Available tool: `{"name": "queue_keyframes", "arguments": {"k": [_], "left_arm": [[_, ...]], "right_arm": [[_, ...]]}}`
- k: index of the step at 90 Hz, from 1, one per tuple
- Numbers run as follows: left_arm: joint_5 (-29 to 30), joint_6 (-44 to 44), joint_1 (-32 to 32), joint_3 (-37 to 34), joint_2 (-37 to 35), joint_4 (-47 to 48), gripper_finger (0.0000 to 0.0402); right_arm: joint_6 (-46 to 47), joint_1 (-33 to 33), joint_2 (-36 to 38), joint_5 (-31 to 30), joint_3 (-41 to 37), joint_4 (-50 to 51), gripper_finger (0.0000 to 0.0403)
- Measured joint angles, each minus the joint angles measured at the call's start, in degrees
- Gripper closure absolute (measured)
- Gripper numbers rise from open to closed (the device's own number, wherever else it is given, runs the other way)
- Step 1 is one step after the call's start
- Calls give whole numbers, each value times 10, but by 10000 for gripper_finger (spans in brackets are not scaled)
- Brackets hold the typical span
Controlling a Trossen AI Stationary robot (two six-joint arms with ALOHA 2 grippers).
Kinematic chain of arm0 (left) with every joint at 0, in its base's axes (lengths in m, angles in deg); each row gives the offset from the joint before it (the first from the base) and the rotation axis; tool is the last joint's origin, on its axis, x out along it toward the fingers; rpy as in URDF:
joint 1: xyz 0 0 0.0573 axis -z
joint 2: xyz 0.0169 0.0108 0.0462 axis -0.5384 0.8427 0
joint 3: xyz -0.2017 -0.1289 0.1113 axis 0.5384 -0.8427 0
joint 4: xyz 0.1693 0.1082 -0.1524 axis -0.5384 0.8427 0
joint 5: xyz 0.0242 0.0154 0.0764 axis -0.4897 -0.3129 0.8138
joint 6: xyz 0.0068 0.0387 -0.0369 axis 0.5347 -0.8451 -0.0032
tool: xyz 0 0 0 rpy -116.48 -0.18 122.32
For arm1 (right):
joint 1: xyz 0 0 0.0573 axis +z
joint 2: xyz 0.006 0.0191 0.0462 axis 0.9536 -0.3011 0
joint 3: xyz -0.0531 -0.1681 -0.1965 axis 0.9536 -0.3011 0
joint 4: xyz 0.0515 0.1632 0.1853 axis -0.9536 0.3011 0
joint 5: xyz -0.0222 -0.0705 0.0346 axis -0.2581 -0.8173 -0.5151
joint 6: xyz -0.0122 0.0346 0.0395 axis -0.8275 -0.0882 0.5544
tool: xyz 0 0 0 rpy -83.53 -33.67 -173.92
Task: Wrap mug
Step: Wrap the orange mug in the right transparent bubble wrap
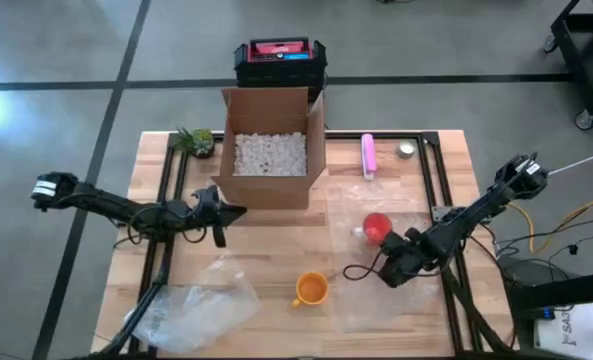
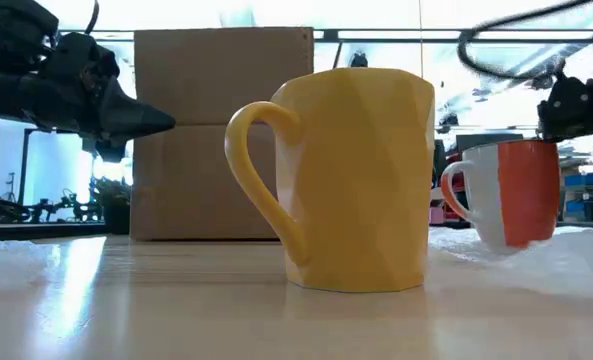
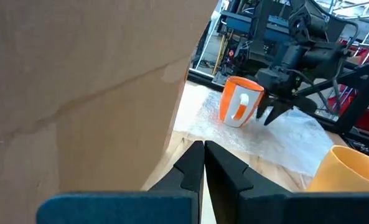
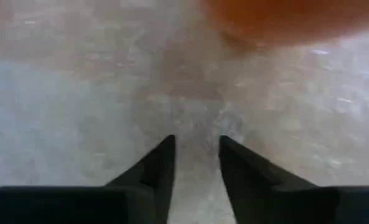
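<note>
On table: 2 mugs. Orange/white mug (image 1: 376,228) sits on clear wrap sheet (image 1: 376,200), right of centre; yellow mug (image 1: 311,289) on bare wood near front edge, centre, handle twd left arm's side. 1 cardboard box (image 1: 271,150) w/ white packing fill at back centre, 1 small plant (image 1: 196,141) at its left, pink bottle (image 1: 369,156) and small tin (image 1: 406,150) to its right. 2nd crumpled plastic sheet (image 1: 196,305) front left. Black/red case (image 1: 279,60) on floor behind table.

Left gripper (image 1: 231,211) low, just beside box's front-left corner, fingers (image 3: 190,165) pressed together, empty. Right gripper (image 4: 195,158) just beside orange mug, tilted down over wrap, fingers slightly apart, holding nothing.
</note>
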Motion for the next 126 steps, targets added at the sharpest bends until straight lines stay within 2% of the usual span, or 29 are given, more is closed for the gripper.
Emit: {"name": "queue_keyframes", "arguments": {"k": [5,10,23,39,50,59,74,83,91,97,104,126], "left_arm": [[0,0,0,0,0,0,402],[0,0,0,0,0,-1,402],[0,0,0,0,0,-3,402],[0,0,0,0,0,-7,402],[0,-3,0,0,0,-10,402],[0,-2,0,0,0,-12,402],[0,-2,0,0,0,-16,402],[0,-2,0,0,0,-17,402],[0,-2,0,0,0,-18,402],[1,-3,0,0,-1,-20,402],[3,-5,0,0,-1,-21,402],[3,-7,0,0,-1,-23,402]], "right_arm": [[-12,0,6,10,1,0,375],[-23,0,14,20,7,2,393],[-61,5,49,56,36,11,387],[-122,42,85,104,80,-10,400],[-69,63,89,156,87,-69,397],[3,98,81,174,87,-142,397],[107,169,30,158,87,-234,392],[182,198,-11,158,87,-233,377],[209,217,-33,162,87,-236,351],[224,221,-34,192,87,-237,325],[229,219,-18,223,89,-231,295],[200,178,87,205,94,-215,223]]}}
